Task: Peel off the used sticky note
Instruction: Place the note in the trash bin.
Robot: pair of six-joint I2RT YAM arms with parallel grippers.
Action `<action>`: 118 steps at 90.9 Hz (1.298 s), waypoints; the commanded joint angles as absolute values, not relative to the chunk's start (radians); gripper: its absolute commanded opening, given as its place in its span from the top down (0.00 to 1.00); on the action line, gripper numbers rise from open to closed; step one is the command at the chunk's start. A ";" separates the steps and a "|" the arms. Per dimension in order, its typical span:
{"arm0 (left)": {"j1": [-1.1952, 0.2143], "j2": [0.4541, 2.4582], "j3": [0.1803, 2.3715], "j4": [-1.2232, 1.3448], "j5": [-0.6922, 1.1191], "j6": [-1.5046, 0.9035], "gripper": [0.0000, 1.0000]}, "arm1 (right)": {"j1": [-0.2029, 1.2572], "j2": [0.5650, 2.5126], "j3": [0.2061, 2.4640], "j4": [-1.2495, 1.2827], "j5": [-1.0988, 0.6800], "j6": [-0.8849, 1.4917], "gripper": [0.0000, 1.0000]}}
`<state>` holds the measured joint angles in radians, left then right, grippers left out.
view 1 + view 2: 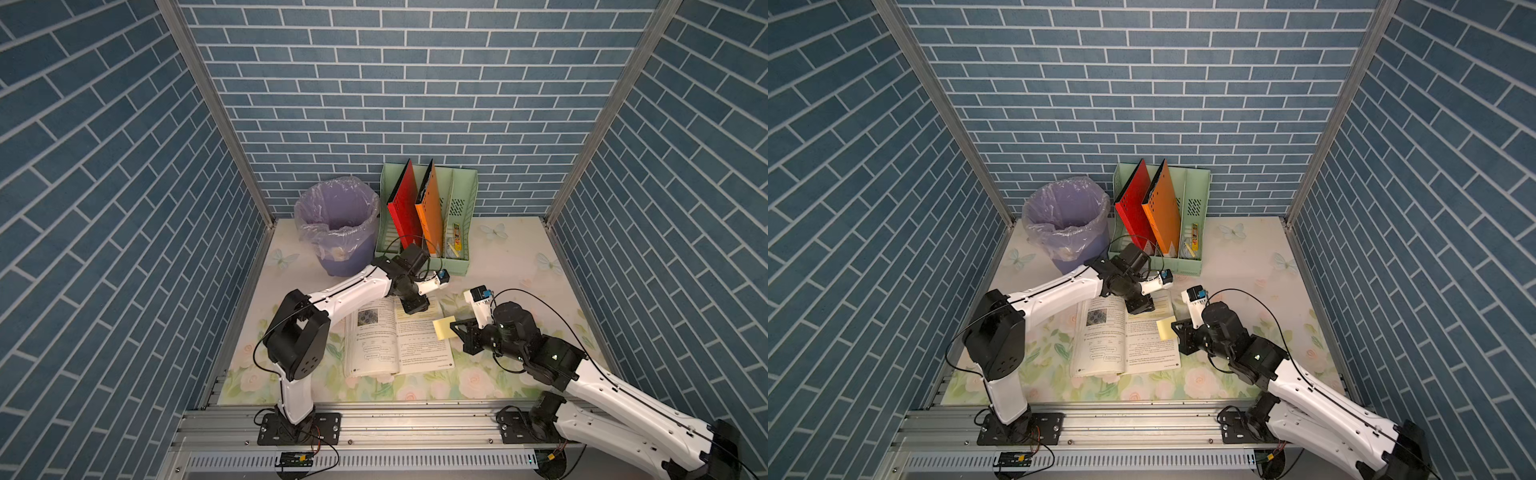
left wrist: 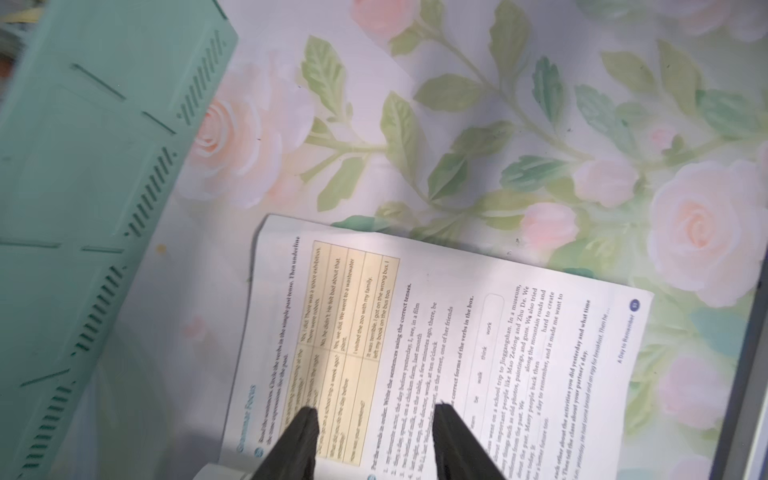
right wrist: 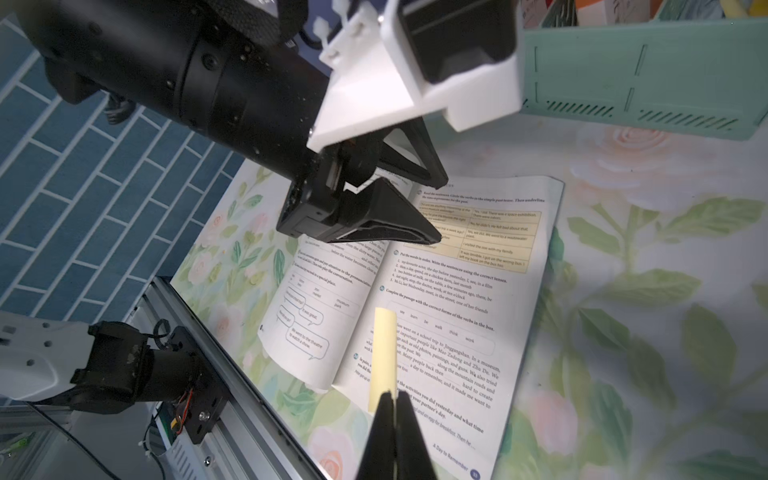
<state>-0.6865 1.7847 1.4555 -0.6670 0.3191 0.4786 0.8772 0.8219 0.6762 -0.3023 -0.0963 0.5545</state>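
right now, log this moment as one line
right gripper: shut on sticky note, above book | left gripper: open, over book | note: looks clear of page

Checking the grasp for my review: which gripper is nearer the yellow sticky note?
Right. The right gripper is shut on the sticky note, over the book. The left gripper stands open over the book's far end, apart from the note.

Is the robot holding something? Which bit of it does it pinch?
The right hand pinches the yellow sticky note by one end. The left hand is open above the book, holding nothing.
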 commanded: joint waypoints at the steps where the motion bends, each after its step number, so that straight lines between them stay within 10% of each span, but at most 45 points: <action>1: -0.608 1.679 1.413 -0.753 0.422 0.471 0.46 | 0.883 0.860 0.782 -0.384 -0.083 0.503 1.00; 33: -0.139 1.259 1.195 -0.953 0.679 0.609 0.18 | 0.883 1.203 1.270 -0.405 -0.115 0.389 1.00; 64: 0.260 1.175 1.111 -1.200 0.823 0.887 0.11 | 0.882 1.683 1.842 -0.333 -0.114 0.330 1.00; 93: 0.325 1.167 1.061 -1.188 0.791 0.936 0.12 | 0.882 2.134 2.384 -0.297 -0.122 0.312 1.00; 118: 0.325 1.176 1.019 -1.078 0.809 0.881 0.04 | 0.882 2.276 2.419 -0.102 -0.057 0.289 1.00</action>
<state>0.3180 1.1728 1.0237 -1.1206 0.7807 0.8982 0.8791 2.2375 2.3817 -0.2176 -0.1013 0.3317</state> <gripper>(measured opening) 0.946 0.056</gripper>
